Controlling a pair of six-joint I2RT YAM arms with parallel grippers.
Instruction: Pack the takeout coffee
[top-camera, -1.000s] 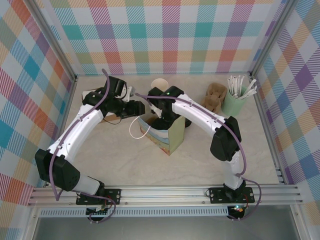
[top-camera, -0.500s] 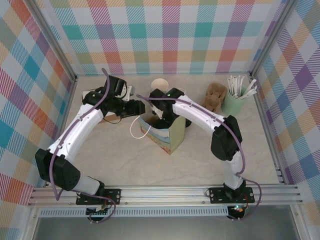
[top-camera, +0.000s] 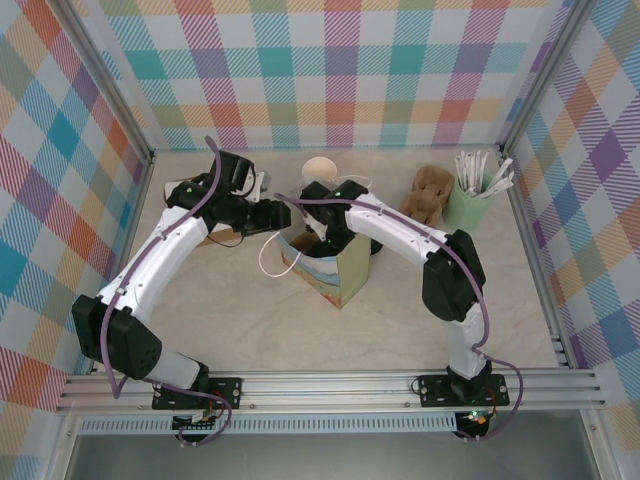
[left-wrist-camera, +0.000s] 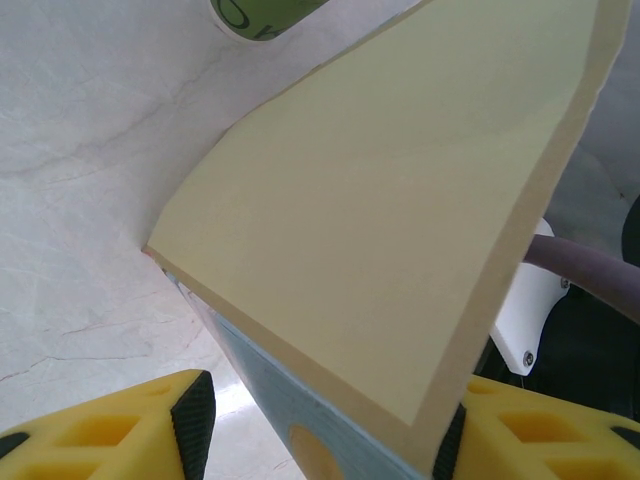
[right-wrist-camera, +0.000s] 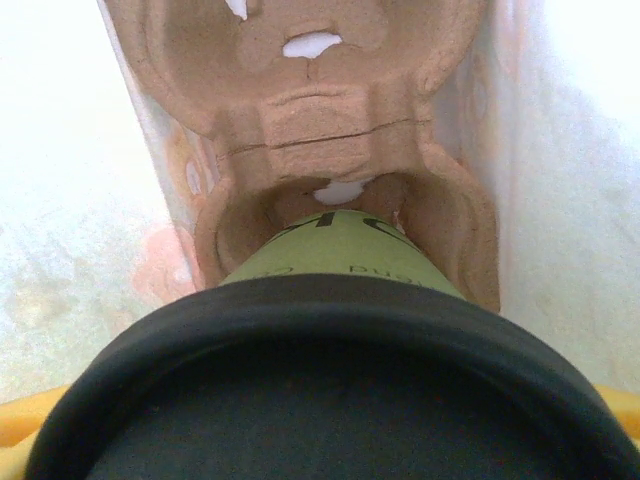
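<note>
The right gripper (right-wrist-camera: 320, 432) pinched the small green paper cup with round black plastic lid (right-wrist-camera: 335, 300) inside the cream-lined paper bag (left-wrist-camera: 400, 220), above the brown pulp carrier (right-wrist-camera: 330, 120). It looked light and crushable, best held gently under the lid. At the bag's ten o'clock, the left gripper (left-wrist-camera: 320, 432) stood spread astride its wall.

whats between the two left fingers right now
The cream wall of the paper bag passes between the fingers of the left gripper, standing apart from one pad. The left wrist view shows it.

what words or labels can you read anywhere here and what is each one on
nothing reads in full
lidded green cup: dark print, small line too blurred, big letters cut off
other green cup, beyond the bag: dark curved mark, cut off by the picture edge
bag: no words visible
</note>
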